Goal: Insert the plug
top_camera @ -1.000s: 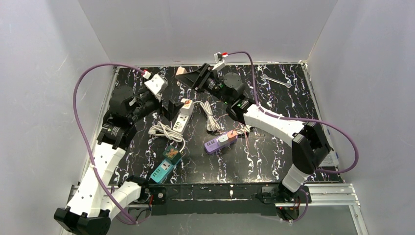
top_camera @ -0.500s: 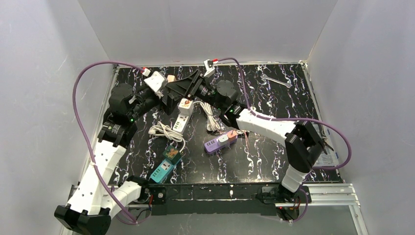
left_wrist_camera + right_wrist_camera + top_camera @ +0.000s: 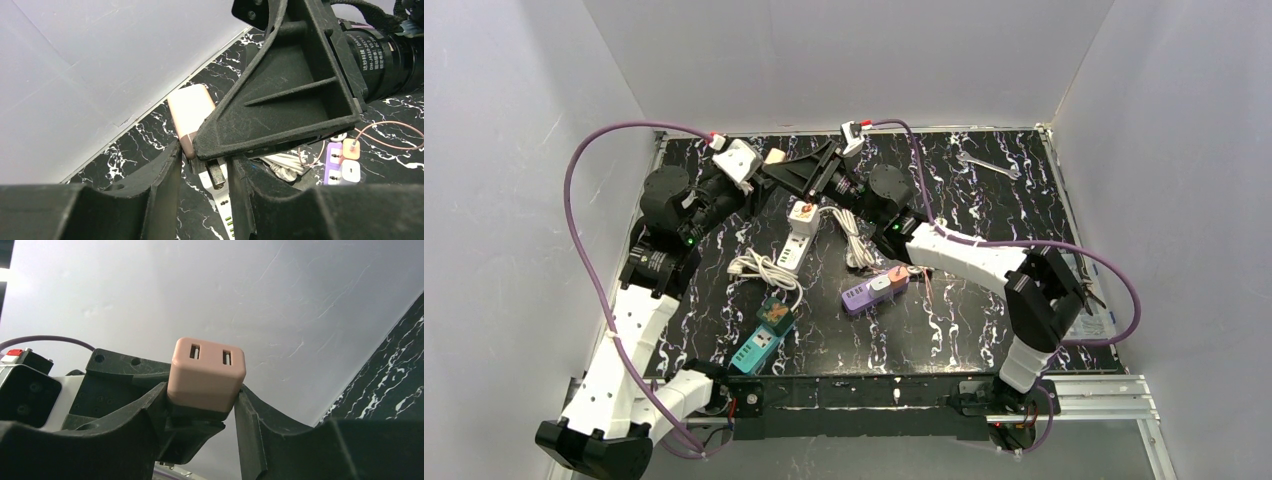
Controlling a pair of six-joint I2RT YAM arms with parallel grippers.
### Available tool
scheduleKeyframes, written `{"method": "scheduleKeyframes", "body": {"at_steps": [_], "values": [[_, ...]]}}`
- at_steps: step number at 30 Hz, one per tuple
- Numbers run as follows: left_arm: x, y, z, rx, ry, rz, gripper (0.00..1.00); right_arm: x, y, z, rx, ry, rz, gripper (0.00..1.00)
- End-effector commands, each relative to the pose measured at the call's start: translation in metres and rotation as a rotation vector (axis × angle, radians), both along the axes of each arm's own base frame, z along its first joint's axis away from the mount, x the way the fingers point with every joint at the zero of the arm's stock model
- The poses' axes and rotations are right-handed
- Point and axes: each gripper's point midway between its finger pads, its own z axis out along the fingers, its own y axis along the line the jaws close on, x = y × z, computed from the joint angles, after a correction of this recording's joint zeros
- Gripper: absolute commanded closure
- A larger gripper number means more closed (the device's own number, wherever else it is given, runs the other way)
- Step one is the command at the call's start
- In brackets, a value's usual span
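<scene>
A pink plug [image 3: 774, 157] with two slots in its end face [image 3: 207, 370] is held above the table's back left. My right gripper [image 3: 790, 172] is shut on it, one finger on each side [image 3: 201, 401]. In the left wrist view the plug [image 3: 192, 112] pokes out from behind the right gripper's finger [image 3: 295, 95], and a metal prong [image 3: 216, 175] hangs from its base. My left gripper [image 3: 205, 165] has drawn close round that pronged base, its left finger touching the plug's end. The left gripper [image 3: 759, 182] meets the right one nose to nose.
Below the grippers lies a white power strip [image 3: 796, 240] with coiled white cable [image 3: 764, 268]. A purple power strip [image 3: 874, 290] lies mid-table and a teal one [image 3: 759, 345] near the front edge. A wrench [image 3: 987, 165] rests back right. White walls close in the table.
The right arm carried the plug left to the left gripper. The left gripper, wide open a second ago, has closed in round the plug's pronged end.
</scene>
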Motion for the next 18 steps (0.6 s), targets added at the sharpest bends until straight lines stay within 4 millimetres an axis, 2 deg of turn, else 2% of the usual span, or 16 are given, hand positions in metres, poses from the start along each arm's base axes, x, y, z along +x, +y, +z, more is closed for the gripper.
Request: {"method": "scheduleKeyframes", "body": {"at_steps": [1,2,3,5,9,12,15,18], "values": [[-0.01,-0.007,0.008,0.005,-0.013,-0.054,0.69,-0.027,0.005,0.018,0.075,-0.027,0.134,0.56],[-0.011,-0.008,0.006,0.007,-0.01,-0.06,0.68,-0.028,0.005,0.016,0.065,-0.021,0.138,0.55],[-0.013,-0.008,0.006,0.009,-0.008,-0.068,0.73,-0.029,0.004,0.015,0.058,-0.02,0.138,0.54],[-0.016,-0.009,0.004,0.013,-0.001,-0.078,1.0,-0.031,0.002,0.013,0.04,-0.02,0.137,0.45],[-0.023,-0.012,0.0,0.024,0.01,-0.111,1.0,-0.024,-0.006,0.012,-0.019,-0.037,0.105,0.23],[-0.028,-0.013,-0.003,0.038,0.014,-0.135,1.0,-0.011,-0.017,0.011,-0.055,-0.047,0.105,0.13],[-0.037,-0.017,-0.004,0.053,0.017,-0.18,1.0,-0.004,-0.032,0.012,-0.041,-0.06,0.17,0.13],[-0.049,-0.022,-0.01,0.081,0.03,-0.251,1.0,-0.006,-0.05,0.018,0.003,-0.09,0.281,0.2]]}}
